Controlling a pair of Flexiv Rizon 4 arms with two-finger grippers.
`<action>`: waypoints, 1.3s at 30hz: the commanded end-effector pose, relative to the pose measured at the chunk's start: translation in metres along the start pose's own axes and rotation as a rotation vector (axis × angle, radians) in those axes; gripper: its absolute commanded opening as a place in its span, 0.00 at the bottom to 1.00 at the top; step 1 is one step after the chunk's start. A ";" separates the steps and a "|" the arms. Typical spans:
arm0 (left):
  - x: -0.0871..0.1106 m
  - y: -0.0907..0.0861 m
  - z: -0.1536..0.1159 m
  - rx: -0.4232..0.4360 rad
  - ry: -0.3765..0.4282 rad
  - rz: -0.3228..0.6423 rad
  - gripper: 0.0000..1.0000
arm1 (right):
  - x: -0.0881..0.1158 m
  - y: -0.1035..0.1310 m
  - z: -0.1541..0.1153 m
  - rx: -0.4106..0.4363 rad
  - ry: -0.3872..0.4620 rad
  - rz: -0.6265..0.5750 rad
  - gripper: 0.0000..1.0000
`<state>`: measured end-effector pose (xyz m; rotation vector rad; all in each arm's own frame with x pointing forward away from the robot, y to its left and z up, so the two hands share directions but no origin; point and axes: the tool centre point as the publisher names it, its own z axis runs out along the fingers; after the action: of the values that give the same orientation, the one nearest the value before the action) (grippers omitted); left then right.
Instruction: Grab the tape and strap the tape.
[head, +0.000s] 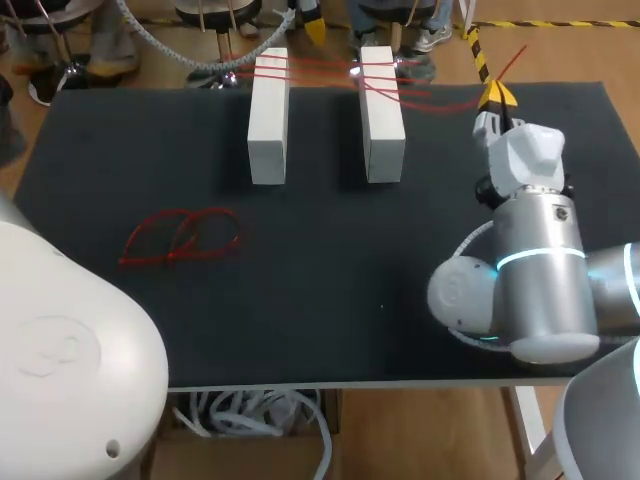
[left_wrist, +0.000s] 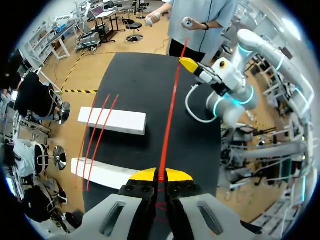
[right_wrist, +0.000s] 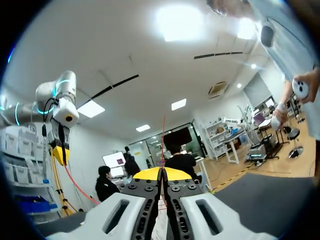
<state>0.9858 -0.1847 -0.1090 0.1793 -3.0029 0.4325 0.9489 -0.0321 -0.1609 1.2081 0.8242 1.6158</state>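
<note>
Two white blocks (head: 268, 115) (head: 381, 115) stand side by side at the far middle of the black table (head: 330, 310). Red tape (head: 420, 95) runs across their far ends in several strands. My left gripper (left_wrist: 160, 175) is shut on one strand of the red tape (left_wrist: 170, 115), which sags in a slack curve to my right gripper (left_wrist: 190, 65). In the head view the left gripper (head: 313, 25) hangs past the table's far edge, between the blocks. My right gripper (head: 497, 97) sits at the far right, shut on the tape's other end. The right gripper (right_wrist: 162, 172) shows closed tips with a thin red strand leaving them.
Loose loops of red tape (head: 180, 240) lie on the mat at the left. The blocks (left_wrist: 112, 120) (left_wrist: 102, 172) lie to one side of the slack strand. My right arm's elbow (head: 520, 290) stands over the near right of the table.
</note>
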 end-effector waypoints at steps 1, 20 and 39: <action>0.000 -0.001 -0.001 -0.003 0.001 0.000 0.00 | 0.013 0.006 -0.013 0.012 -0.233 -0.080 0.00; 0.000 -0.001 -0.001 -0.003 0.001 0.000 0.00 | 0.050 0.005 0.015 -0.004 -0.445 -0.227 0.00; 0.000 -0.001 -0.001 -0.003 0.001 0.000 0.00 | 0.045 0.020 0.015 0.013 -0.466 -0.197 0.00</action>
<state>0.9860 -0.1849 -0.1089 0.1792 -3.0027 0.4323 0.9534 -0.0011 -0.1246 1.3609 0.6773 1.1591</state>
